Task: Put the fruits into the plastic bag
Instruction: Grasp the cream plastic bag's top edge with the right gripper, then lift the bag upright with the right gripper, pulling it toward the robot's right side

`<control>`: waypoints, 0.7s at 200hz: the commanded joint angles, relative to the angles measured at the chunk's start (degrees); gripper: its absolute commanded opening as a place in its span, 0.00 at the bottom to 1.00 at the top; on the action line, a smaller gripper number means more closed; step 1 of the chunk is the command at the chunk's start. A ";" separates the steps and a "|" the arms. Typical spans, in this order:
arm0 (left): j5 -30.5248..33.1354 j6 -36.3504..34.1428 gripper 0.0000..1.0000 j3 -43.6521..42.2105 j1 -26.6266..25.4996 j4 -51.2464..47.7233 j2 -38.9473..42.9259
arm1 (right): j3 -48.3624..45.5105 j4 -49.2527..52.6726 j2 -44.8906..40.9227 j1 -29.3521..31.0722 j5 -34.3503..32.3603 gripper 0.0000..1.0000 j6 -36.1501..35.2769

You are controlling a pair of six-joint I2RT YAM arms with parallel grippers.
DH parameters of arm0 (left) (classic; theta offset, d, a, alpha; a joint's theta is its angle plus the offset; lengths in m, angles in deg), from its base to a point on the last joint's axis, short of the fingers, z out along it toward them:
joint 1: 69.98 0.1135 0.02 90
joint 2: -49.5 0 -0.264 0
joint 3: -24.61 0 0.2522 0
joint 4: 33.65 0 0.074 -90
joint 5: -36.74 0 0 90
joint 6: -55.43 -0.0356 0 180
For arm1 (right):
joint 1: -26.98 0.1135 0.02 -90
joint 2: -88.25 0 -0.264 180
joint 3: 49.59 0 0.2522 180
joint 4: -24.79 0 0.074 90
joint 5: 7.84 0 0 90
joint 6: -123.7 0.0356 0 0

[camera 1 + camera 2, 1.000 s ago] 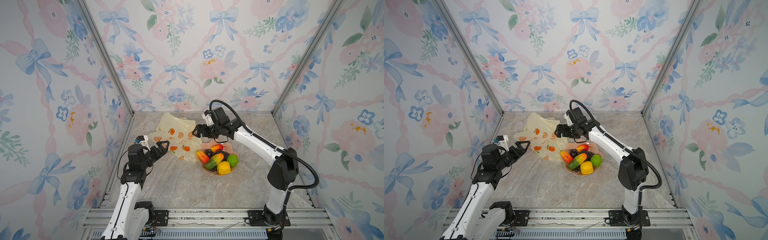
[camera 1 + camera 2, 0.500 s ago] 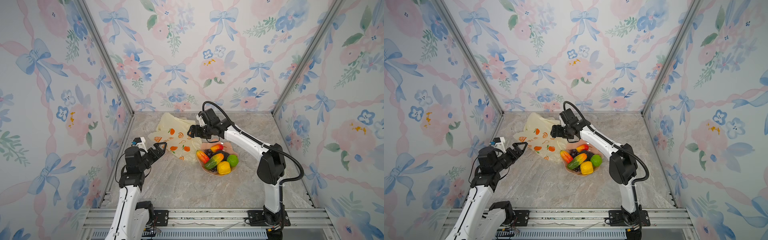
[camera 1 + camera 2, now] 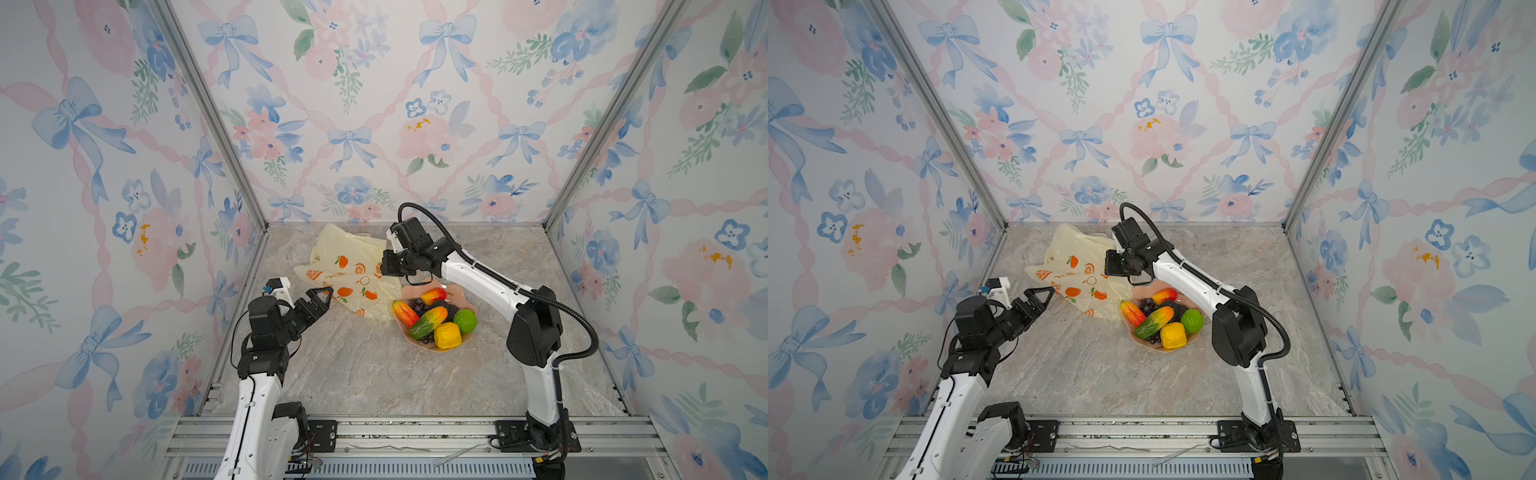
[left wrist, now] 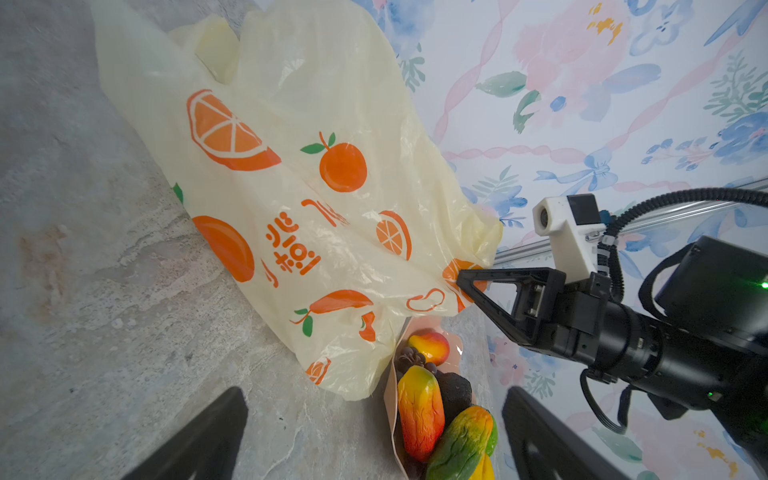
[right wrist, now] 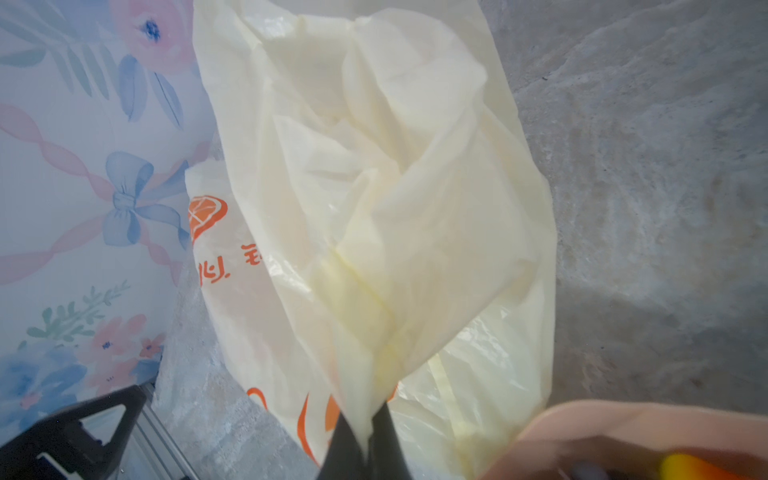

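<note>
Right gripper (image 5: 365,436) pinched shut on fold of plastic bag (image 3: 345,266), at bag edge nearest pink dish (image 3: 457,292). Film bunches out from jaws. Bag lies crumpled on marble tabletop (image 3: 374,374), back left. Left gripper (image 3: 311,301) spread wide, empty, close to bag's front-left edge; contact unclear. Fruits (image 3: 432,320) piled in dish beside bag.

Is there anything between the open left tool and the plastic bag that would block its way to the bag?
Nothing visible does. Only bare table lies between the open left tool and the near edge of the plastic bag. The right tool is shut on the bag's opposite edge, beside the pink dish, outside that path.
</note>
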 commanded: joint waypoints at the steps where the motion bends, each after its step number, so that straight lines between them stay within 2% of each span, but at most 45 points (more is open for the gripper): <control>1: -1.64 0.61 0.98 -1.05 0.62 -0.72 1.06 | 0.79 -1.75 -2.57 1.35 -1.43 0.00 -1.13; 79: -3.40 1.23 0.98 -0.40 0.71 -0.72 2.37 | -0.92 -8.02 -15.84 3.81 -6.55 0.00 -10.04; 116: -4.85 0.88 0.98 -0.27 0.71 -0.45 2.95 | -0.96 -6.41 -24.01 4.38 -8.96 0.00 -13.08; 140: -5.54 1.13 0.98 -0.79 0.71 0.11 3.18 | -3.18 -6.13 -32.31 4.44 -9.69 0.00 -13.87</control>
